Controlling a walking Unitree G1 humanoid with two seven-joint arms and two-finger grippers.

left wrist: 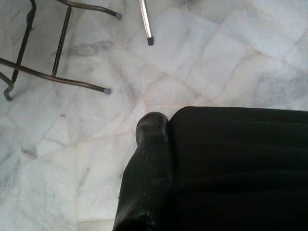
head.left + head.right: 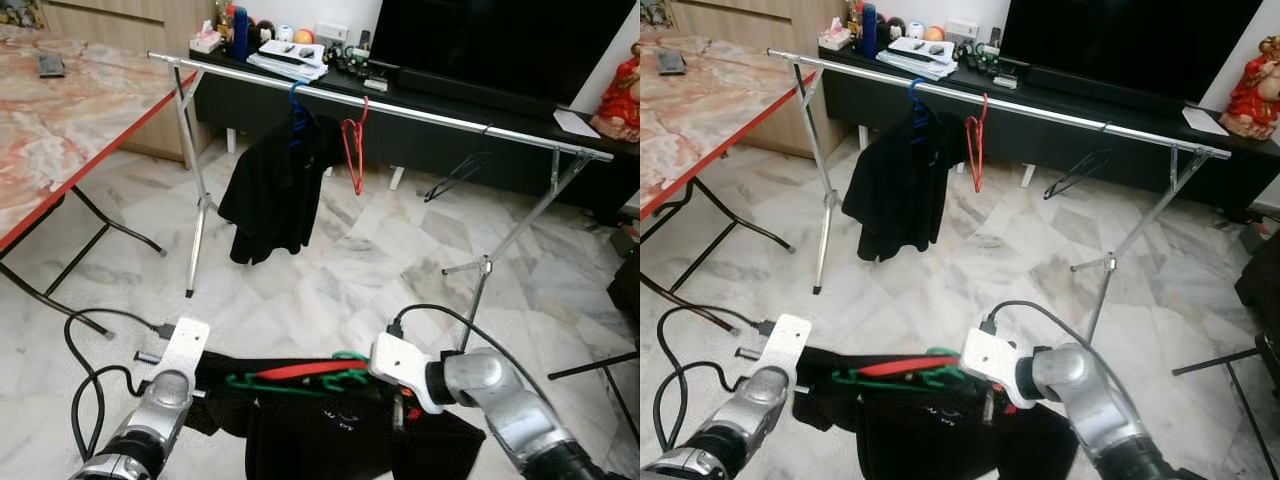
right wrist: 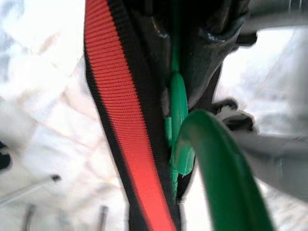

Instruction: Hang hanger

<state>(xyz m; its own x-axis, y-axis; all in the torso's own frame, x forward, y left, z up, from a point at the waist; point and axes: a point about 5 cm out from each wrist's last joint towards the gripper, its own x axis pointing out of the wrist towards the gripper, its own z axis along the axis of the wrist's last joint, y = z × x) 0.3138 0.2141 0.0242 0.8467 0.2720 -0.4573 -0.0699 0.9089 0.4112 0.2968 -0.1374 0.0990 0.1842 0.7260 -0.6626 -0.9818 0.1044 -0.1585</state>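
A green hanger (image 2: 290,380) carrying a black garment (image 2: 320,435) with a red-lined collar (image 2: 300,370) hangs low in front of me, between my two arms. My right gripper (image 2: 392,392) is shut on the green hanger (image 3: 179,110) near its hook, with the red and black collar strip (image 3: 115,96) beside it. My left gripper (image 2: 198,390) holds the garment's left edge; one black finger (image 1: 147,163) lies against the cloth (image 1: 236,159). Ahead, across the room, stands the silver clothes rail (image 2: 420,112).
On the rail hang a black shirt (image 2: 275,190) on a blue hanger (image 2: 296,105), a red hanger (image 2: 355,150) and a black hanger (image 2: 460,170). A marble-topped folding table (image 2: 60,130) is at left, a TV console (image 2: 480,95) behind. Cables (image 2: 90,370) loop beside my arms.
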